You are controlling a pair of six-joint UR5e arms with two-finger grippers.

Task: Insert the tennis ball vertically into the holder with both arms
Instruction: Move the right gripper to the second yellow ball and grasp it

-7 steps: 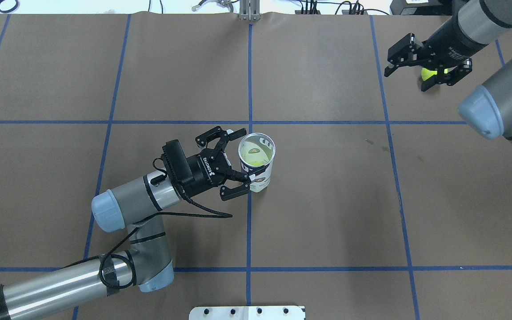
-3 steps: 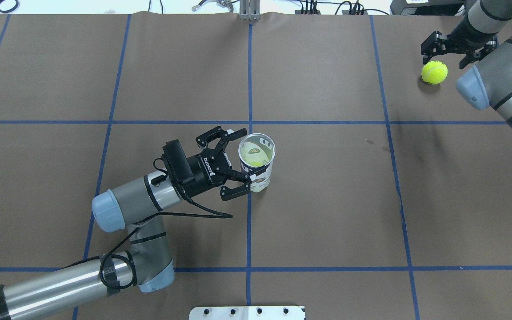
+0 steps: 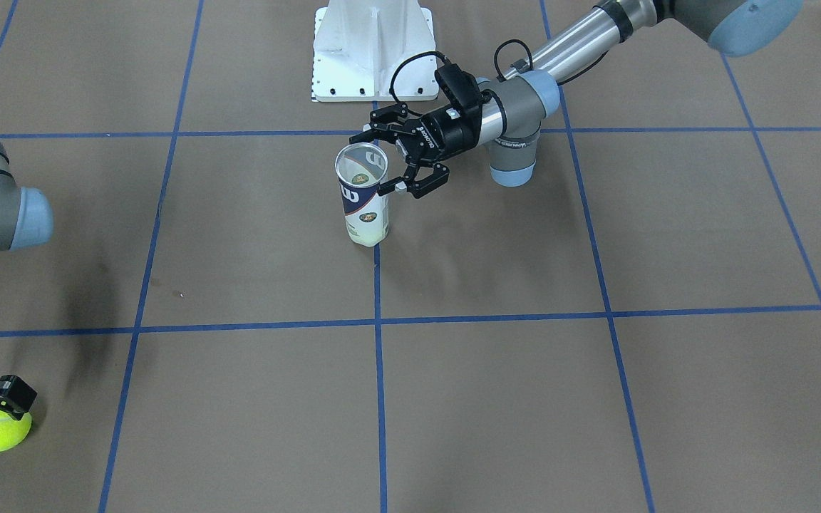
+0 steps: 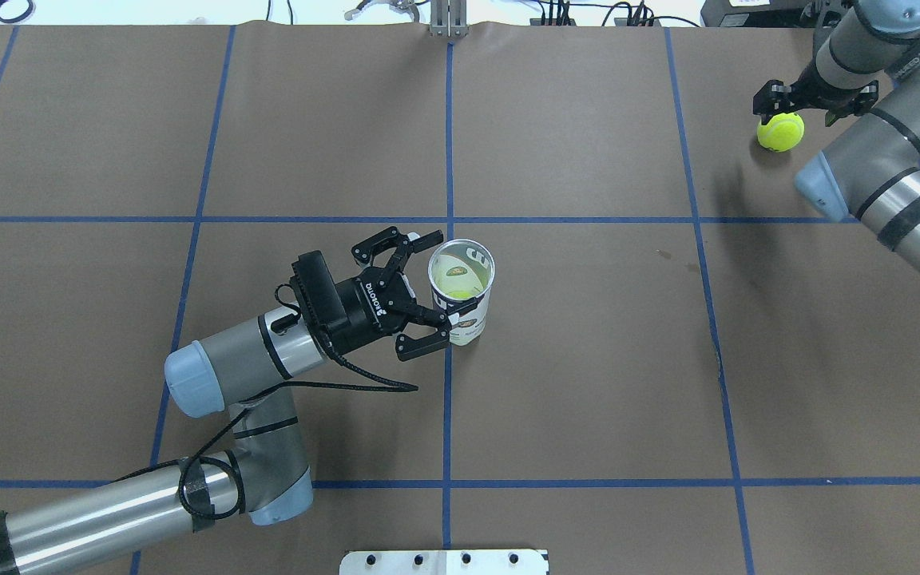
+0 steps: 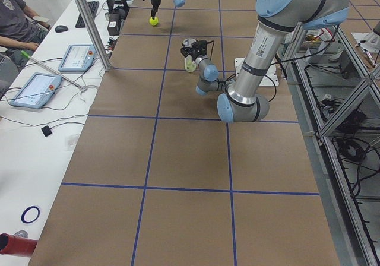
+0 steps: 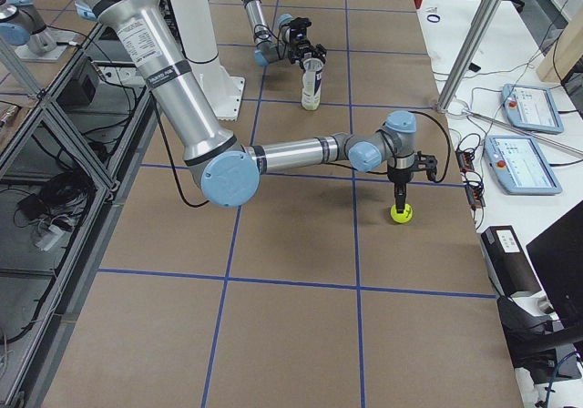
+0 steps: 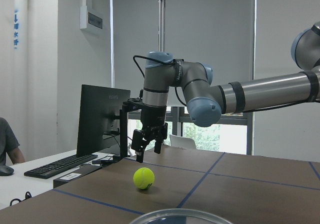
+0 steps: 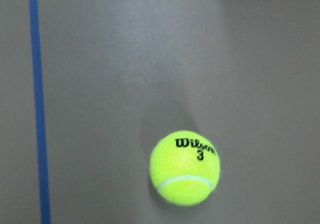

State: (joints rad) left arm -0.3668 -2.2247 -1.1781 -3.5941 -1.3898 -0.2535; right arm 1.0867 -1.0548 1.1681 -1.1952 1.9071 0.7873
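Observation:
The holder, a clear can with a white and navy label, stands upright mid-table; it also shows in the front view. Something yellow-green lies at its bottom. My left gripper is open, level with the can's upper part, its fingers straddling the side nearest the arm without closing on it; the front view shows this gripper too. A yellow tennis ball lies on the table at the far right. My right gripper is open, points down, and hangs just above the ball. The right wrist view shows only the ball.
The white pedestal base stands at the robot's edge of the table. Blue tape lines grid the brown surface. A side table with tablets and a monitor lies beyond the ball. A person sits there.
My right arm swung round: its gripper moved across and lower, and now points down above the ball. The ball, the can and my left arm stayed put.

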